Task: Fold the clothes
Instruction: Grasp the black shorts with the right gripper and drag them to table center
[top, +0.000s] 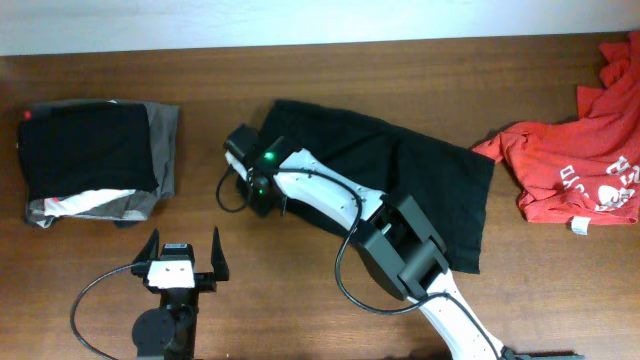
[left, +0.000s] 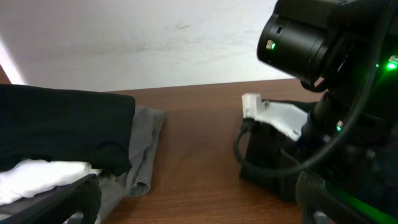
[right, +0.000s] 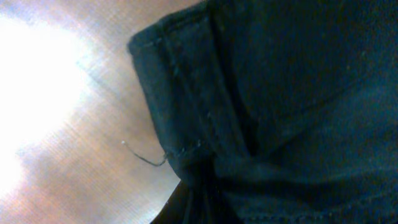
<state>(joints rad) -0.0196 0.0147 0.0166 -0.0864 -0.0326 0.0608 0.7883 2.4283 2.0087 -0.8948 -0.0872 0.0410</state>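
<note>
Under right hand (top: 256, 190): black garment hem bunched, clamped | left hand (top: 185, 245) fingers apart, idle | advice: smooth corner flat on bench (top: 300, 70) beneath hand, edges square, before releasing

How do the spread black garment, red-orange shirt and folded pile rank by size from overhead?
1. Spread black garment, partly under the right arm.
2. Red-orange shirt and folded pile look alike; the shirt runs off the picture's edge.

The overhead camera looks down at a slant on the table (top: 400, 60). The left wrist camera, low, faces the folded pile (left: 62, 124) and right arm (left: 311, 37), both shown overhead too. The right wrist camera sits tight against black cloth (right: 298, 93).
</note>
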